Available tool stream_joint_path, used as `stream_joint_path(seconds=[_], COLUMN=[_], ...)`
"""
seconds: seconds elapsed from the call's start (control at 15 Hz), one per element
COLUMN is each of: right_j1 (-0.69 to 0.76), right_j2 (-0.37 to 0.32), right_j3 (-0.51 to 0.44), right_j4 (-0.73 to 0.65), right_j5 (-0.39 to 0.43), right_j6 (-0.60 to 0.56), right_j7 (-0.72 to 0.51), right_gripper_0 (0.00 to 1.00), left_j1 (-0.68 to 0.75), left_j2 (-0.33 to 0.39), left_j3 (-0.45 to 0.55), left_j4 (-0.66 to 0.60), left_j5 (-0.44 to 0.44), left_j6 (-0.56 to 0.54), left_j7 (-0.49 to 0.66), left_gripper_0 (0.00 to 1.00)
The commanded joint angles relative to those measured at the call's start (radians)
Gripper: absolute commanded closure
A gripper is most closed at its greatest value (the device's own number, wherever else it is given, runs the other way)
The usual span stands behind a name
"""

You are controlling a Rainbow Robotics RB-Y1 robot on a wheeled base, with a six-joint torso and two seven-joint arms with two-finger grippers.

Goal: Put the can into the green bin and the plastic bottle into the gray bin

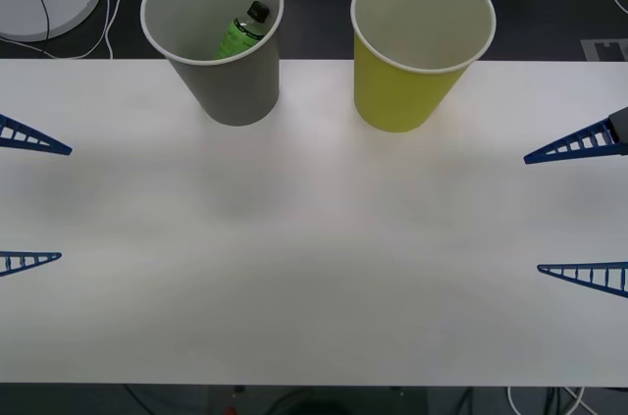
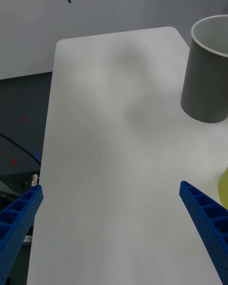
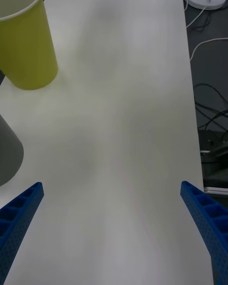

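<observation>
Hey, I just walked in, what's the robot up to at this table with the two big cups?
Nothing is being handled right now. The plastic bottle already lies inside the gray bin, leaning against its wall. The green bin stands beside it; its visible inside looks empty, and I see no can on the table. The left gripper and right gripper sit open at the table's two sides, holding nothing.

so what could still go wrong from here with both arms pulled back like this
The plastic bottle already leans inside the gray bin, but no can is visible on the table or in the visible part of the green bin, so that half may be unfinished or unverifiable. Both bins stand near the table's far edge; a careless reach might nudge one off. The left gripper and right gripper are open at the sides, holding nothing.
</observation>
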Motion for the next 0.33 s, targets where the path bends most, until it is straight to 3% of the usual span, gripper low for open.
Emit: stream_joint_path(seconds=[0.07,0.33], right_j1=[0.0,0.0], right_j2=[0.0,0.0], right_j3=[0.0,0.0], right_j4=[0.0,0.0], right_j5=[0.0,0.0], right_j6=[0.0,0.0], right_j7=[0.0,0.0], right_gripper_0=[0.0,0.0], left_j1=[0.0,0.0], left_j2=[0.0,0.0], left_j3=[-0.007,-0.007], left_j4=[-0.001,-0.001], left_j5=[0.001,-0.002], left_j6=[-0.002,-0.002], left_j7=[-0.008,-0.009], left_gripper_0=[0.0,0.0])
